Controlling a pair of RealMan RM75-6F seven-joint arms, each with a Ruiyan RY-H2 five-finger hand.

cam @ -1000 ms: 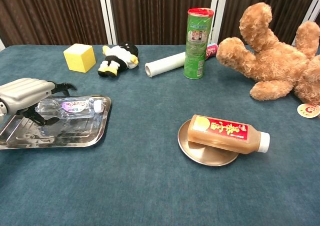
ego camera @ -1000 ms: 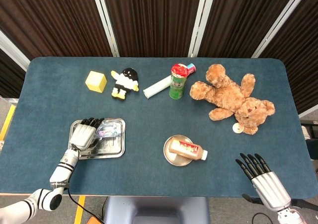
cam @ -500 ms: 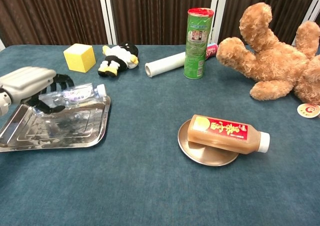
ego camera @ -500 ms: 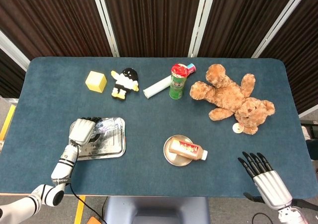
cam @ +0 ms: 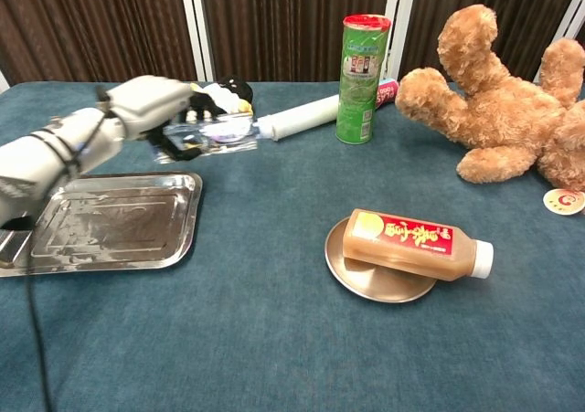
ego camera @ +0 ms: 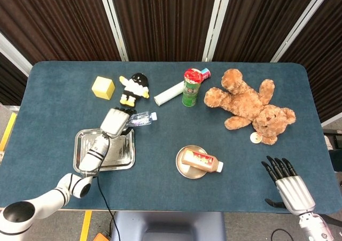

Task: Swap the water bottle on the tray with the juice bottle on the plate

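My left hand [ego camera: 115, 121] [cam: 154, 101] grips a clear water bottle [ego camera: 140, 118] [cam: 218, 131] and holds it in the air above the far right corner of the metal tray [ego camera: 91, 158] [cam: 110, 225], cap pointing right. Nothing lies in the tray. A juice bottle [ego camera: 202, 161] [cam: 411, 242] with a red label lies on its side on the small round plate [ego camera: 185, 170] [cam: 366, 279]. Near the table's front right corner my right hand [ego camera: 288, 185] is open, fingers spread, holding nothing; the chest view does not show it.
At the back are a yellow cube [ego camera: 103, 87] [cam: 145, 105], a black-and-white doll [ego camera: 133, 89] [cam: 215, 101], a white roll [ego camera: 169, 92] [cam: 297, 117], a green can [ego camera: 192, 87] [cam: 360, 67] and a large teddy bear [ego camera: 247, 105] [cam: 501, 110].
My left hand has lifted the water bottle out of the tray and carried it up and to the right. The right hand has shifted slightly to the right and toward the back.
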